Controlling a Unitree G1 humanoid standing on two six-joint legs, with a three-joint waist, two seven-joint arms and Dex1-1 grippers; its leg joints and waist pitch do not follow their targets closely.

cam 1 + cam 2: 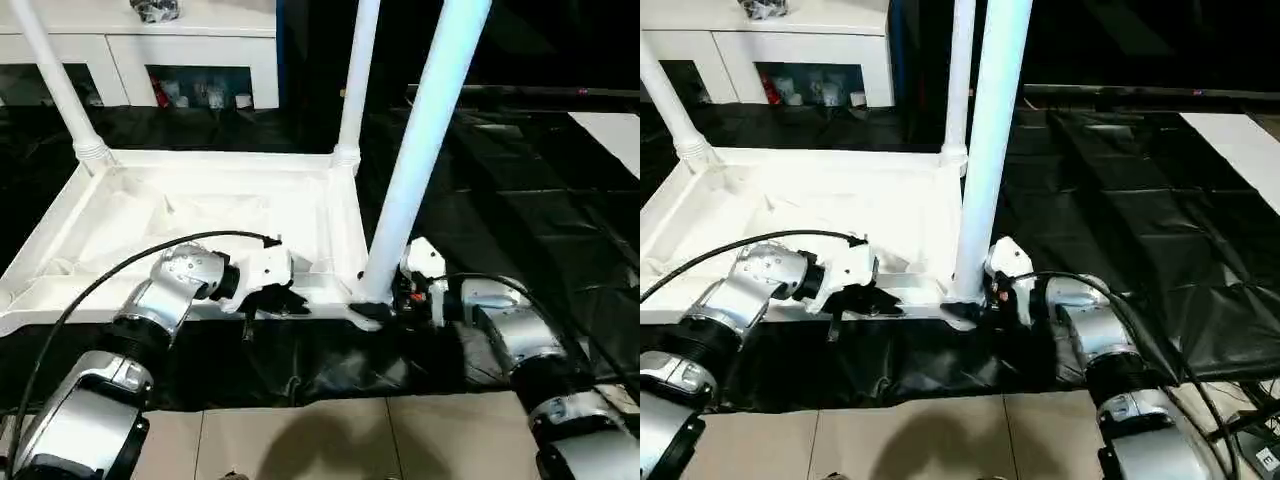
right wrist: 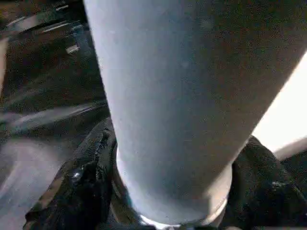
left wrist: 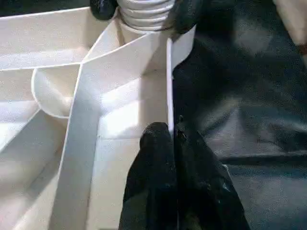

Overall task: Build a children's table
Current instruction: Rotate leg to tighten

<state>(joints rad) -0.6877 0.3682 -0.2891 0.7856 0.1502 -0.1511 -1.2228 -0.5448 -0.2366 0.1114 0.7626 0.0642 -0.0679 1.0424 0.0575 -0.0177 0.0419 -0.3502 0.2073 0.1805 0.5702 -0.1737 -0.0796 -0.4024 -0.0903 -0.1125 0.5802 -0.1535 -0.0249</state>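
Tabletop (image 1: 200, 215) of the children's table lies upside down on the black-draped surface (image 1: 520, 220), its ribbed underside facing up and its near edge close to the surface's front edge. Three white legs stand in its corner sockets: one at the far left corner (image 1: 60, 90), leaning to the left, one at the far right corner (image 1: 357, 80), and a thick one at the near right corner (image 1: 425, 130), rising out of the top of the head views.

The left tool (image 1: 280, 300) sits at the near rim of the tabletop, a little left of the near right corner. In the left wrist view its two black fingers (image 3: 158, 182) are pressed together, clenched on the thin upright rim wall (image 3: 169, 86), which runs up between them toward the corner socket.

The right tool (image 1: 385, 300) is at the base of the near right leg, where the leg meets its socket. In the right wrist view its black fingers (image 2: 91, 182) stand on either side of the leg's foot (image 2: 172, 96), spread around the tube and close against it; whether they press on it cannot be told.

A white cabinet (image 1: 150, 60) with glass doors stands beyond the surface, and a pale tiled floor (image 1: 330, 440) shows below the front edge.
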